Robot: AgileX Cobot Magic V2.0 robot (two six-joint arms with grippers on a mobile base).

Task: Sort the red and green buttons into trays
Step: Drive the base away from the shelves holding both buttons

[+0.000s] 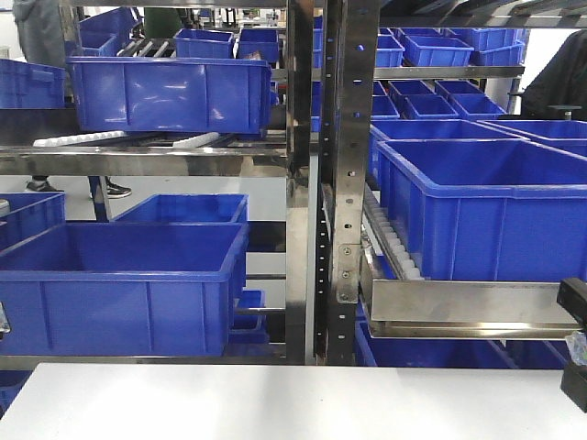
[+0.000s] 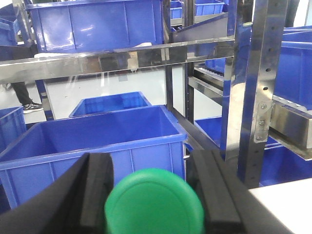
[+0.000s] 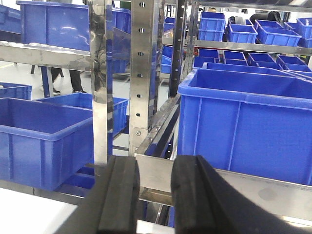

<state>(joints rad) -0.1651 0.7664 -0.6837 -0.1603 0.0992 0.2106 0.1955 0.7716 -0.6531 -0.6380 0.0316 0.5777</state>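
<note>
Where the left wrist camera looks out along its own fingers, the left gripper (image 2: pixel 153 178) is pinching the green button (image 2: pixel 154 204). The round domed cap sits between the two black fingers (image 2: pixel 100 187), touches both and fills the gap. The button's base is hidden from this angle. The held button faces a large blue crate (image 2: pixel 97 141) on the lower level of the steel rack (image 2: pixel 258 87), and a corner of the white tabletop (image 2: pixel 287 200) shows low on the right. The right gripper (image 3: pixel 156 165) has its fingers spread a little with nothing held, and a steel shelf rail (image 3: pixel 156 178) is visible through the gap. It points at the rack upright, with another blue crate (image 3: pixel 243 126) just to the right. In the front view, the rack stands behind the far edge of the tabletop, with crates on every shelf. A black part (image 1: pixel 576 367) intrudes at the right edge; I cannot tell which piece of the arm it is.
</note>
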